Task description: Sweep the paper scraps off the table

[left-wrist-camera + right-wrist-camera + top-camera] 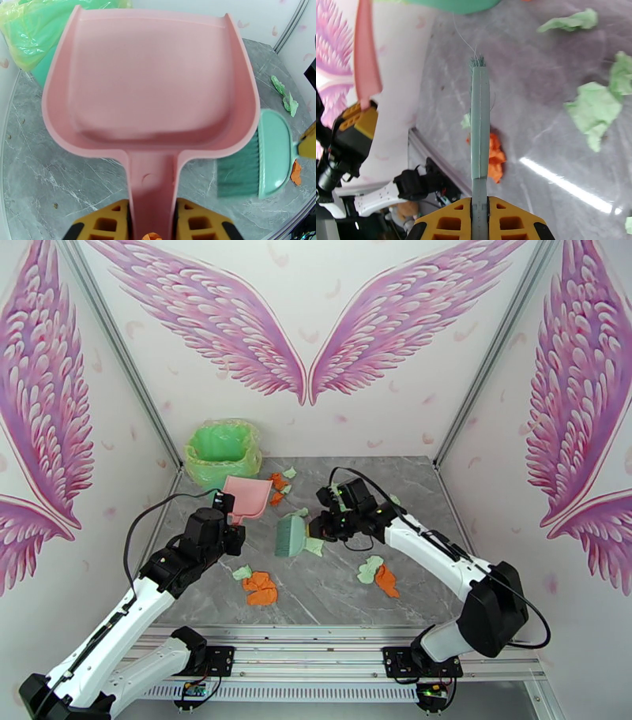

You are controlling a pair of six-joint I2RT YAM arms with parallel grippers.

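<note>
Paper scraps (pixel 261 588), orange and mint, lie scattered on the grey tabletop (pixel 332 605), one clump near the front edge between the arms. Left tool (pixel 152 221) is closed tight on the handle of the pink dustpan (pixel 150 79). The right tool (pixel 480 215) pinches the handle of the teal brush (pixel 290 536), bristles apparently resting on the marble.

I see crumpled paper scraps (pixel 261 587), orange and mint green, scattered on the grey marble table (pixel 332 599). One cluster lies toward the near edge left of centre, another right of centre, and a few more by the far edge.
</note>
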